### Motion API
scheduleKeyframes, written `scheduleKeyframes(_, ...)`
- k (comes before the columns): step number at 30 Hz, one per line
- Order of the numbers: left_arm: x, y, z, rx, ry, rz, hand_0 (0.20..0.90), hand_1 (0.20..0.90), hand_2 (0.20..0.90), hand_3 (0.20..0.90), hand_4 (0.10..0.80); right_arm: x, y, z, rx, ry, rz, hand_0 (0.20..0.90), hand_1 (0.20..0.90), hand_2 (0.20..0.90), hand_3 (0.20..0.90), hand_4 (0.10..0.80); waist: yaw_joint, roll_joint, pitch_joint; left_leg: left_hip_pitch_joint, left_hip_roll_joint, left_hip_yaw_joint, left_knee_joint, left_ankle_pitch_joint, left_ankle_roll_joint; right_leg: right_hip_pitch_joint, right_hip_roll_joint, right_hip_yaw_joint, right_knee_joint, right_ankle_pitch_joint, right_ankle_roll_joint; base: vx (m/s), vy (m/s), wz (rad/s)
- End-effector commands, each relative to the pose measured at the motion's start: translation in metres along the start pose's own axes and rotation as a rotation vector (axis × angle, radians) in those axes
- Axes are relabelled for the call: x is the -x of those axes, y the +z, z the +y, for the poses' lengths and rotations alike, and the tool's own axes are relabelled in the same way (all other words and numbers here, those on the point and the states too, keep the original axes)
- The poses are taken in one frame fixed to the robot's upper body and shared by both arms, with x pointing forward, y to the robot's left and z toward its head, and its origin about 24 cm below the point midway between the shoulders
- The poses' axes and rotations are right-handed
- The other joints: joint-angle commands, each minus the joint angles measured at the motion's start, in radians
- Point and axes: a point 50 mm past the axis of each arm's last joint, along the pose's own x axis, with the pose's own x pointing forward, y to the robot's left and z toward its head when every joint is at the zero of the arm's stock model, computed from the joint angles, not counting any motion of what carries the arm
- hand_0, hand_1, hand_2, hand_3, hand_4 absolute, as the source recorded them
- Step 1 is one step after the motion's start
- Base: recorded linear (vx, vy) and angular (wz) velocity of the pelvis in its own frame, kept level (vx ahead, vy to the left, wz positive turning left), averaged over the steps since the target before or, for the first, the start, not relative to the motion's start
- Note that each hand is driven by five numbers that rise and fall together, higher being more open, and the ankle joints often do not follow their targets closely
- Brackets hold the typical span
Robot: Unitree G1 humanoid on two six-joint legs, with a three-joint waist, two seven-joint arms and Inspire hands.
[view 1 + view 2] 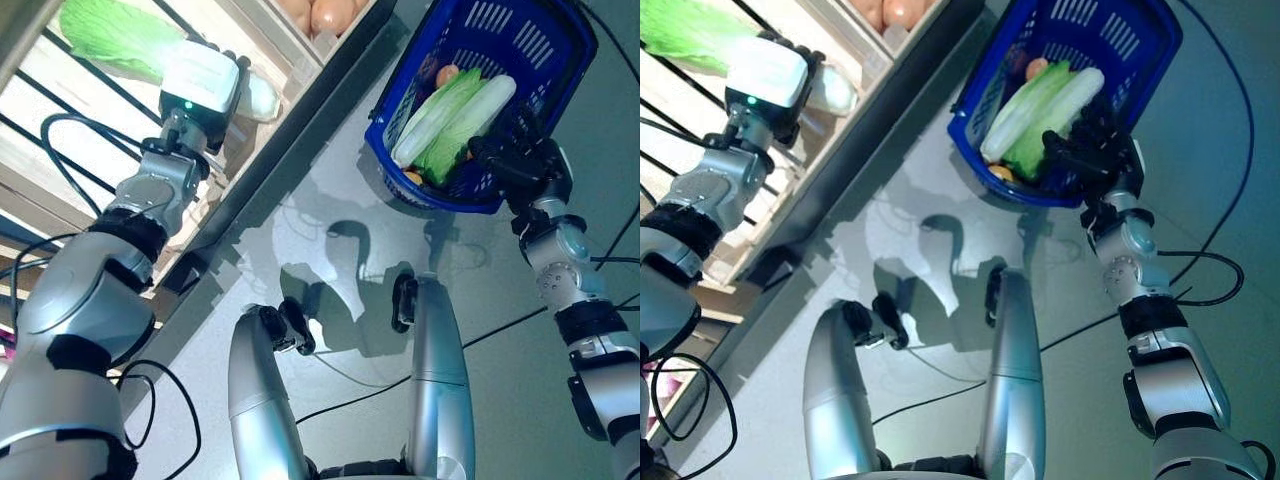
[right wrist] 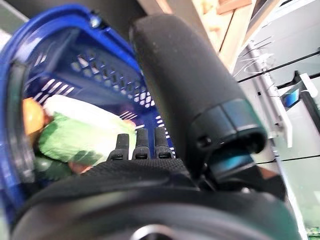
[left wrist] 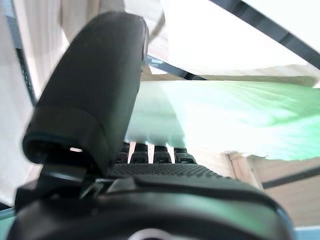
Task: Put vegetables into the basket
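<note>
A long green napa cabbage (image 1: 115,35) lies on the wooden shelf (image 1: 60,150) at the upper left. My left hand (image 1: 228,60) reaches over its pale stem end (image 1: 262,98); in the left wrist view the thumb (image 3: 95,90) stands beside the cabbage (image 3: 225,120), which fills the space past the palm. My right hand (image 1: 515,150) is open at the near rim of the blue plastic basket (image 1: 540,40) at the upper right. In the basket lie two more napa cabbages (image 1: 455,115) and some orange vegetables (image 1: 447,74).
A wooden crate with pale orange round produce (image 1: 325,12) sits on the shelf beyond the cabbage. The shelf's dark front edge (image 1: 300,120) runs diagonally between my two hands. Grey floor (image 1: 330,210) lies below the basket.
</note>
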Motion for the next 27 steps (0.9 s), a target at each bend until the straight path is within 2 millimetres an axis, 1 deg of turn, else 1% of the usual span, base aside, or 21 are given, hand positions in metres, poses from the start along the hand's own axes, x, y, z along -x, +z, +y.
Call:
scheduleKeyframes(1, -0.001, -0.027, 0.010, -0.072, -0.015, 0.058, 0.900, 0.900, 0.900, 0.900, 0.800, -0.005, 0.057, 0.006, -0.085, 0.047, -0.276, 0.900, 0.900, 0.900, 0.900, 0.800, -0.024, -0.009, -0.003, -0.041, 0.060, -0.146, -0.038, -0.026, -0.140, 0.051, -0.119, 0.063, -0.127, 0.109, 0.109, -0.042, 0.000, -0.04)
scheduleKeyframes(5, -0.001, -0.032, 0.013, -0.074, 0.017, 0.055, 0.900, 0.900, 0.900, 0.900, 0.800, -0.004, 0.059, 0.002, -0.083, 0.041, -0.284, 0.900, 0.900, 0.900, 0.900, 0.800, -0.020, -0.012, -0.003, -0.090, 0.067, -0.159, -0.005, -0.029, -0.132, 0.009, -0.125, 0.061, -0.092, 0.095, 0.098, -0.026, -0.001, -0.06)
scheduleKeyframes(10, -0.003, -0.020, 0.022, -0.052, 0.064, -0.094, 0.900, 0.900, 0.900, 0.900, 0.800, -0.003, 0.062, 0.000, -0.080, 0.046, -0.289, 0.900, 0.900, 0.900, 0.900, 0.800, -0.021, -0.011, -0.003, -0.125, 0.072, -0.170, 0.025, -0.033, -0.126, -0.021, -0.129, 0.065, -0.060, 0.084, 0.089, 0.000, 0.000, 0.00)
scheduleKeyframes(12, -0.005, -0.018, 0.026, -0.047, 0.051, -0.113, 0.900, 0.900, 0.900, 0.900, 0.800, -0.003, 0.063, 0.000, -0.079, 0.054, -0.287, 0.900, 0.900, 0.900, 0.900, 0.800, -0.023, -0.011, -0.003, -0.133, 0.075, -0.174, 0.036, -0.036, -0.123, -0.029, -0.130, 0.067, -0.048, 0.078, 0.085, 0.000, 0.000, 0.00)
scheduleKeyframes(13, -0.006, -0.019, 0.027, -0.048, 0.043, -0.095, 0.587, 0.587, 0.587, 0.587, 0.591, -0.004, 0.064, 0.001, -0.081, 0.055, -0.286, 0.900, 0.900, 0.900, 0.900, 0.800, -0.023, -0.011, -0.003, -0.136, 0.075, -0.176, 0.039, -0.037, -0.122, -0.031, -0.130, 0.068, -0.044, 0.076, 0.084, 0.000, 0.000, 0.00)
scheduleKeyframes(14, -0.007, -0.021, 0.028, -0.043, 0.036, -0.069, 0.587, 0.587, 0.587, 0.587, 0.591, -0.004, 0.064, 0.001, -0.081, 0.054, -0.285, 0.900, 0.900, 0.900, 0.900, 0.800, -0.023, -0.011, -0.003, -0.136, 0.076, -0.177, 0.042, -0.039, -0.120, -0.032, -0.130, 0.069, -0.041, 0.075, 0.083, 0.000, 0.000, 0.00)
scheduleKeyframes(15, -0.008, -0.024, 0.028, -0.039, 0.013, -0.038, 0.300, 0.300, 0.300, 0.300, 0.400, -0.004, 0.065, 0.000, -0.080, 0.053, -0.285, 0.900, 0.900, 0.900, 0.900, 0.800, -0.023, -0.010, -0.003, -0.135, 0.076, -0.178, 0.045, -0.040, -0.118, -0.031, -0.131, 0.069, -0.038, 0.073, 0.083, 0.000, 0.000, 0.00)
scheduleKeyframes(16, -0.008, -0.026, 0.028, -0.035, 0.000, -0.025, 0.300, 0.300, 0.300, 0.300, 0.400, -0.005, 0.065, 0.000, -0.080, 0.052, -0.285, 0.900, 0.900, 0.900, 0.900, 0.800, -0.023, -0.011, -0.003, -0.134, 0.076, -0.179, 0.046, -0.042, -0.117, -0.030, -0.130, 0.068, -0.035, 0.070, 0.082, 0.016, 0.020, -0.03)
scheduleKeyframes(17, -0.005, -0.034, 0.022, -0.020, -0.015, 0.022, 0.300, 0.300, 0.300, 0.300, 0.400, -0.006, 0.066, -0.001, -0.078, 0.050, -0.284, 0.900, 0.900, 0.900, 0.900, 0.800, -0.022, -0.010, -0.003, -0.129, 0.079, -0.180, 0.048, -0.042, -0.117, -0.027, -0.131, 0.066, -0.028, 0.065, 0.080, 0.018, 0.020, -0.03)
scheduleKeyframes(19, -0.003, -0.040, 0.020, 0.025, -0.011, 0.074, 0.300, 0.300, 0.300, 0.300, 0.400, -0.007, 0.067, 0.000, -0.076, 0.048, -0.289, 0.900, 0.900, 0.900, 0.900, 0.800, -0.019, -0.009, -0.003, -0.121, 0.076, -0.180, 0.049, -0.045, -0.113, -0.018, -0.129, 0.063, -0.026, 0.060, 0.076, 0.014, 0.009, -0.05)
scheduleKeyframes(21, -0.001, -0.044, 0.017, 0.034, -0.007, 0.100, 0.300, 0.300, 0.300, 0.300, 0.400, -0.007, 0.067, 0.000, -0.080, 0.046, -0.291, 0.900, 0.900, 0.900, 0.900, 0.800, -0.018, -0.010, -0.003, -0.105, 0.075, -0.179, 0.043, -0.044, -0.110, -0.002, -0.126, 0.057, -0.031, 0.060, 0.075, 0.009, -0.017, -0.04)
scheduleKeyframes(24, 0.001, -0.048, 0.016, 0.043, 0.014, 0.117, 0.300, 0.300, 0.300, 0.300, 0.400, -0.008, 0.066, 0.003, -0.092, 0.054, -0.293, 0.900, 0.900, 0.900, 0.900, 0.800, -0.016, -0.013, -0.003, -0.076, 0.074, -0.174, 0.032, -0.044, -0.110, 0.030, -0.122, 0.049, -0.043, 0.060, 0.073, 0.000, 0.000, 0.00)
scheduleKeyframes(27, 0.003, -0.049, 0.013, 0.055, 0.020, 0.116, 0.300, 0.300, 0.300, 0.300, 0.400, -0.007, 0.060, 0.006, -0.099, 0.062, -0.281, 0.900, 0.900, 0.900, 0.900, 0.800, -0.013, -0.015, -0.003, -0.033, 0.071, -0.167, 0.009, -0.039, -0.111, 0.073, -0.119, 0.040, -0.064, 0.066, 0.073, 0.000, 0.000, 0.00)
